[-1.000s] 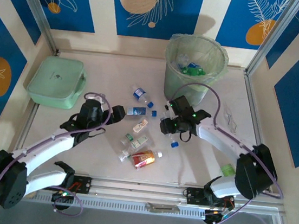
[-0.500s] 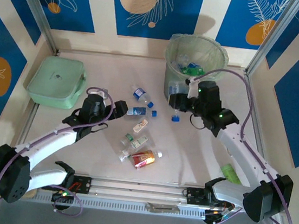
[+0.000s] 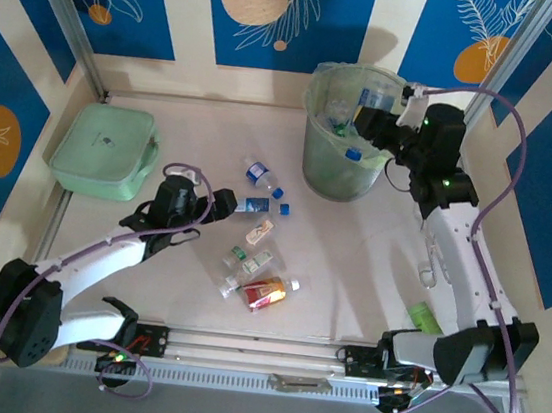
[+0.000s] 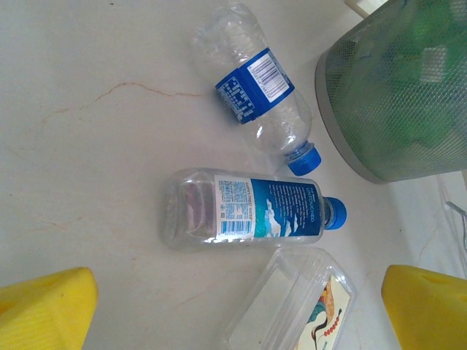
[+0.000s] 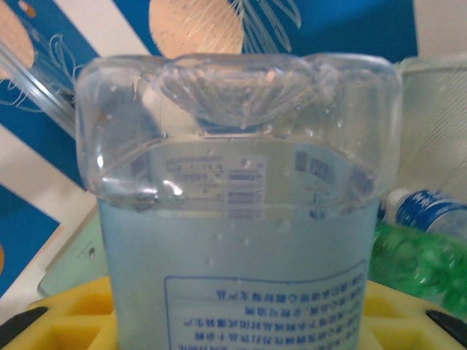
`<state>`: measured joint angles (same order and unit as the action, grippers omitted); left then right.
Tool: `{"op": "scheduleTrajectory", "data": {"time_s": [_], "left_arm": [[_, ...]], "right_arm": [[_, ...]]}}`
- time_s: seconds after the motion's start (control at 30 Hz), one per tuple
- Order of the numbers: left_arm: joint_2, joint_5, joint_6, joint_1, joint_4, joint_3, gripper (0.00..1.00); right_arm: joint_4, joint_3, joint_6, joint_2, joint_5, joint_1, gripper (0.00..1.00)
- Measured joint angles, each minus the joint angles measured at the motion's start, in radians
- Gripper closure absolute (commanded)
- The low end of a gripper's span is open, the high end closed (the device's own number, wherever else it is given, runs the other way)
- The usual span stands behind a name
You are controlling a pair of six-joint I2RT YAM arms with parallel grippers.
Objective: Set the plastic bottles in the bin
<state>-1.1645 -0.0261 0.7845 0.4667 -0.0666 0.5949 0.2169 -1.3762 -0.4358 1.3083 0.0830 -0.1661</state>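
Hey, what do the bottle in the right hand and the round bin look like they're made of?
The bottle in the right hand looks like thin clear plastic, glossy: the background shows through its moulded base. The bin seems grey fine mesh, likely metal, since green contents show through its wall. Its liner looks like filmy pale green plastic.

Six plastic bottles [image 3: 256,204] are lying clustered at the centre of the overhead frame: two clear ones with blue labels, three smaller pale ones and one red-orange bottle [image 3: 268,291]. One green bottle [image 3: 422,313] is lying alone at lower right. One clear bottle [image 5: 241,240] is hanging over the one bin [image 3: 335,179] at upper centre; those inside are lying too jumbled to count. One mint-green case [image 3: 102,150] is sitting at left.
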Motion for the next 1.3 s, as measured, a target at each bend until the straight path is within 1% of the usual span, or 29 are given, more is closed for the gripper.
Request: {"op": "scheduleTrajectory", "data": {"time_s": [0.13,0.2,0.33,0.47,0.57,0.73,0.83,0.97,1.03,1.17,1.3], "left_arm": [[0.001,0.000,0.000,0.000,-0.017,-0.014,0.01],[0.009,0.000,0.000,0.000,-0.021,-0.032,0.01],[0.043,0.000,0.001,0.000,-0.018,-0.069,0.01],[0.089,0.002,0.000,0.000,-0.004,-0.082,0.01],[0.108,0.008,0.000,0.000,0.001,-0.083,0.01],[0.109,0.008,0.000,0.000,0.001,-0.084,0.01],[0.106,0.008,0.000,0.000,0.001,-0.084,0.01],[0.101,0.008,0.000,0.000,0.001,-0.084,0.01],[0.101,0.008,0.000,0.000,0.000,-0.084,0.01],[0.101,0.008,0.000,0.000,0.001,-0.084,0.01],[0.101,0.008,0.000,0.000,0.001,-0.084,0.01]], "right_arm": [[-0.005,-0.105,-0.011,0.105,0.000,0.054,0.56],[0.008,-0.190,-0.010,0.176,-0.004,0.075,0.57],[0.053,-0.350,0.011,0.299,-0.043,0.091,0.57],[0.128,-0.459,0.043,0.386,-0.096,0.091,0.57],[0.183,-0.496,0.055,0.429,-0.122,0.094,0.56],[0.259,-0.497,0.066,0.473,-0.145,0.097,0.53],[0.291,-0.497,0.069,0.490,-0.154,0.097,0.47],[0.311,-0.498,0.070,0.495,-0.160,0.097,0.31],[0.317,-0.507,0.073,0.495,-0.163,0.097,0.26],[0.326,-0.545,0.073,0.495,-0.163,0.097,0.20],[0.328,-0.564,0.074,0.481,-0.163,0.096,0.17]]}}
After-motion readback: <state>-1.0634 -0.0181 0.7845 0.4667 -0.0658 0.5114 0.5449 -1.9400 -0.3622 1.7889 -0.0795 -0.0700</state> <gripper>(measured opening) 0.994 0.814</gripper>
